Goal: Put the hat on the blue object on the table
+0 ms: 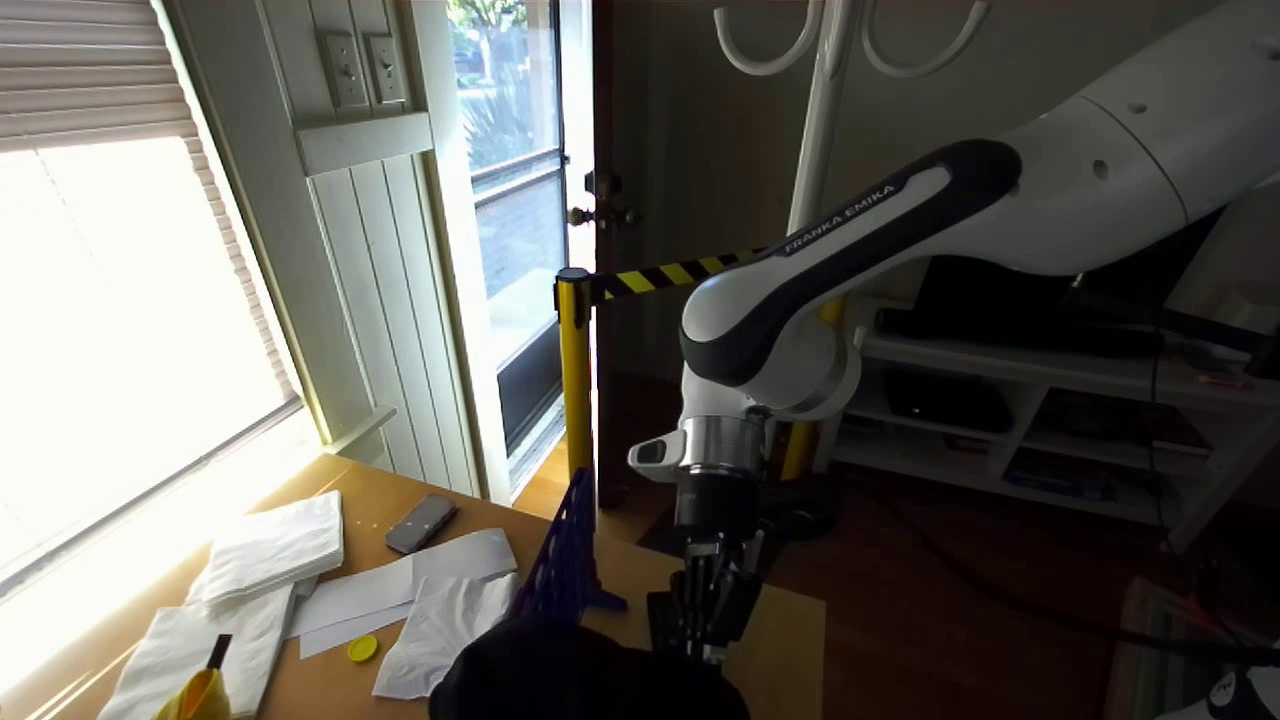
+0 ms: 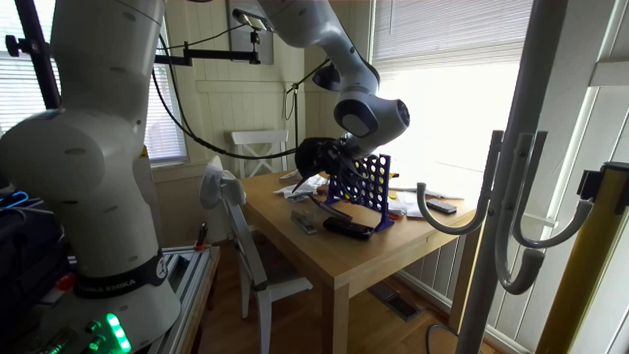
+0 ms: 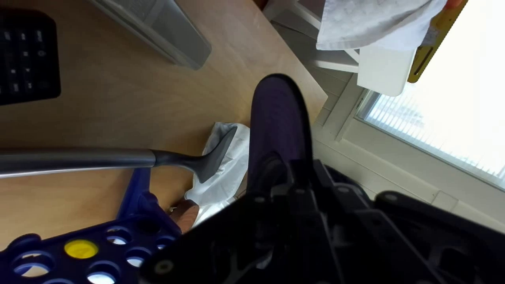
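The hat is a black soft rounded cap at the bottom edge of an exterior view point(image 1: 590, 680) and in an exterior view point(image 2: 308, 156). Its dark brim point(image 3: 276, 118) fills the middle of the wrist view. My gripper point(image 3: 302, 181) is shut on the hat and holds it above the table point(image 2: 314, 260); the fingers also show in both exterior views point(image 1: 700, 635) point(image 2: 330, 160). The blue object is an upright navy rack with round holes point(image 2: 369, 189), seen nearly edge-on in an exterior view point(image 1: 562, 560). It shows lower left in the wrist view point(image 3: 130, 225), with a yellow disc in it.
Near the rack lie a black keypad device point(image 2: 348, 227), a grey-handled utensil point(image 3: 79, 159) and a clear stapler-like object point(image 2: 303, 221). White papers point(image 1: 440, 630) and a grey phone-like object point(image 1: 421, 522) lie beyond. A white chair point(image 2: 245, 236) stands at the table's edge.
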